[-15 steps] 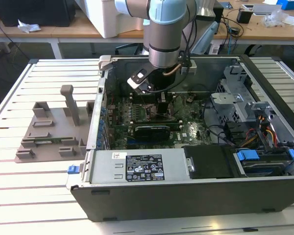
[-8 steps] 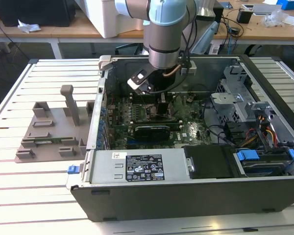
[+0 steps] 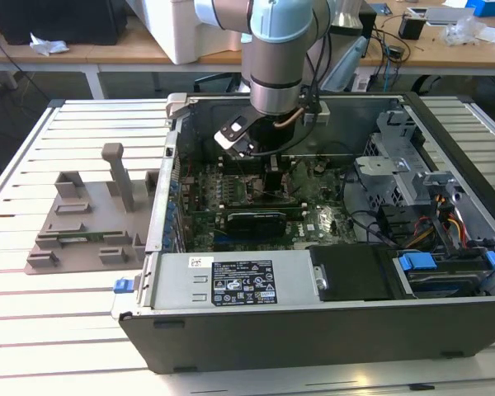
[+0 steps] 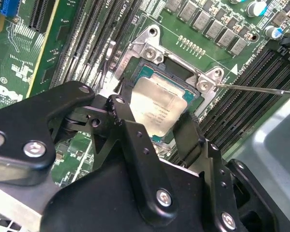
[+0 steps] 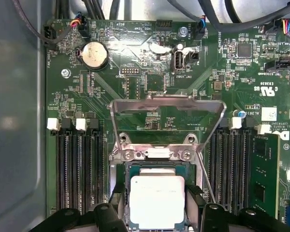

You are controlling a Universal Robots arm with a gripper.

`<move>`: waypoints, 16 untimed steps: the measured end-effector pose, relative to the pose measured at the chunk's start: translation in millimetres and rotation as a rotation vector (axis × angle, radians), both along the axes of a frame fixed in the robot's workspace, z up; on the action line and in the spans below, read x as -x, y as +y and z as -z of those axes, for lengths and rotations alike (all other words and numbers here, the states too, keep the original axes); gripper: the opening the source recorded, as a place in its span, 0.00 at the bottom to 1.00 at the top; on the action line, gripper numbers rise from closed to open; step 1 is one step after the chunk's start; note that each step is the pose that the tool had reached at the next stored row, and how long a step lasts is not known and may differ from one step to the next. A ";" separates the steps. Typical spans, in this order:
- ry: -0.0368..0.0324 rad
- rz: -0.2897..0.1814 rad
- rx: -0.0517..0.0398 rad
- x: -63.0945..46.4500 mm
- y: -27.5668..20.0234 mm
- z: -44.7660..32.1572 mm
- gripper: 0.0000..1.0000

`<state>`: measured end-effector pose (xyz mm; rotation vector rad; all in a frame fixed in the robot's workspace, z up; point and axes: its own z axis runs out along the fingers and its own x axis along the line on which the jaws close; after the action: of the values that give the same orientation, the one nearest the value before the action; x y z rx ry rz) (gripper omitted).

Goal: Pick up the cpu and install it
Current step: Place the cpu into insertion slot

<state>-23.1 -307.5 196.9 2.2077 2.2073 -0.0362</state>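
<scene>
The gripper (image 4: 151, 120) reaches down into the open computer case (image 3: 313, 334) on the table (image 3: 58, 330) and straddles the cpu (image 4: 157, 102). The cpu lies flat, silvery top up, at the socket of the green motherboard (image 5: 150, 82), just below the raised metal retention frame (image 5: 166, 103). Whether the gripper is pinching the cpu or merely flanking it, I cannot tell.

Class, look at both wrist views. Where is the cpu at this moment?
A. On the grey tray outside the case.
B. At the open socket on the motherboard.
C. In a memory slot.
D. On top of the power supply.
B: in both wrist views the cpu lies at the socket on the green motherboard, whose metal load plate is swung up, with the pincer right at it.
</scene>
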 end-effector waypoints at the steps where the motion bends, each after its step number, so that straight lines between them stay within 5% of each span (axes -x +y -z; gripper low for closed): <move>1: 0.0000 0.000 0.0002 0.0 0.0 -0.6 0.62; 3: -0.0001 0.000 0.0001 0.1 -0.2 -4.6 0.62; 6: -0.0001 0.000 -0.0001 0.0 1.1 -29.3 0.62; 8: 0.0000 0.000 0.0000 0.0 1.7 -50.8 0.41; 12: -0.0001 0.000 0.0001 0.1 3.3 -79.7 0.11; 14: 0.0000 0.000 0.0001 0.0 3.5 -88.9 0.11; 16: -0.0001 0.000 -0.0002 0.0 3.6 -89.9 0.11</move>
<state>-23.1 -303.9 286.8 2.2079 2.2071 -0.0359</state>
